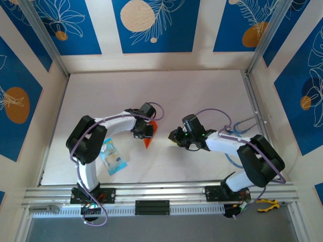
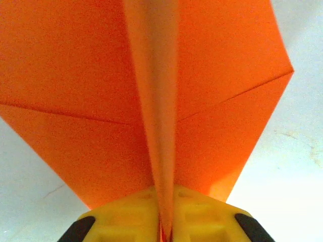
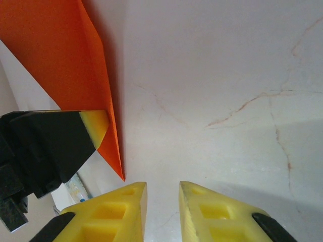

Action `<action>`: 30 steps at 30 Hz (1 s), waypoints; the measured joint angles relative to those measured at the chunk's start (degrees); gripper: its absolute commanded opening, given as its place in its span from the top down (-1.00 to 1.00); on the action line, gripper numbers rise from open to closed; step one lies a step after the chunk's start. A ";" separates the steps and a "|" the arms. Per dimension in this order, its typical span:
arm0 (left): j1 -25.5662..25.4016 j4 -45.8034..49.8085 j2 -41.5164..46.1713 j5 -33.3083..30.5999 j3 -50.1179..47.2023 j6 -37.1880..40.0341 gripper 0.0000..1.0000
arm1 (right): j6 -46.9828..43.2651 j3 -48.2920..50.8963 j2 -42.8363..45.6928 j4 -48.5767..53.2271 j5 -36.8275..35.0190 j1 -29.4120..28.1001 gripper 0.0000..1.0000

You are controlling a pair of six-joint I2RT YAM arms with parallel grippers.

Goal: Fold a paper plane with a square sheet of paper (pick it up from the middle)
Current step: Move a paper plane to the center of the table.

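Left wrist view: yellow fingers (image 2: pixel 197 217) of the left pincer (image 2: pixel 164 204) sit at the bottom edge, closest to the lens. They are pressed together on the centre fold of the plane (image 2: pixel 75 75). The fold runs straight up from the pincer through mid frame. Orange wings spread to both sides, each with a diagonal crease, and the right one ends in a corner. White worktop (image 2: pixel 298 166) shows behind, lower left and right.

Right wrist view: right pincer (image 3: pixel 162 199) at the bottom, yellow fingers (image 3: pixel 116 212) a little apart. The gap is narrow with nothing in it, so it grips nothing. Veined white worktop (image 3: pixel 227 75) lies beyond. The plane (image 3: pixel 50 55) is upper left, its pointed end coming down to just beside the right pincer, not touching it. A black finger with a yellow tip (image 3: pixel 93 125) from the left pincer comes in from the left, against the plane's lower part. The plane throws a shadow on the worktop. Can't tell if the tip touches the surface.

Top view: both arms bend inward over the middle of the worktop (image 1: pixel 151 91). The left pincer (image 1: pixel 145 130) has the plane (image 1: pixel 148 141), with orange showing on both sides of it. The right pincer (image 1: pixel 175 137) is near the plane, to its right, with a gap between them. A blue packet (image 1: pixel 112 157) lies flat beside the left arm, apart from the plane. Yellow-handled pliers (image 1: pixel 267 204) lie by the right arm's base.
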State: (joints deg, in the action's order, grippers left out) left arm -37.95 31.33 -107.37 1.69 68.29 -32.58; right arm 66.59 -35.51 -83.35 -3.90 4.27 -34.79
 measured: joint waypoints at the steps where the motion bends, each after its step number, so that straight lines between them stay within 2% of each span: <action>1: -0.11 0.09 -0.22 -0.24 0.15 0.00 0.73 | 0.00 0.22 0.00 -0.07 0.02 0.07 0.54; 10: -0.72 1.75 -1.79 -1.29 2.36 -0.13 0.69 | 0.20 1.88 -0.02 -1.51 0.22 0.68 0.54; 19: -1.20 1.95 -3.06 -1.57 3.96 -0.37 0.43 | 0.17 4.11 1.79 -2.14 0.26 1.86 0.53; 30: -1.33 1.20 -4.70 -1.79 5.97 -1.31 0.32 | 0.15 5.38 7.26 -1.27 0.22 3.54 0.52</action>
State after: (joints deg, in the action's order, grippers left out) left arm -39.29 32.53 -112.07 -0.10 74.26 -33.89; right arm 66.74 -30.13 -76.09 -5.17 4.49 -31.24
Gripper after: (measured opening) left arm 0.332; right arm 0.240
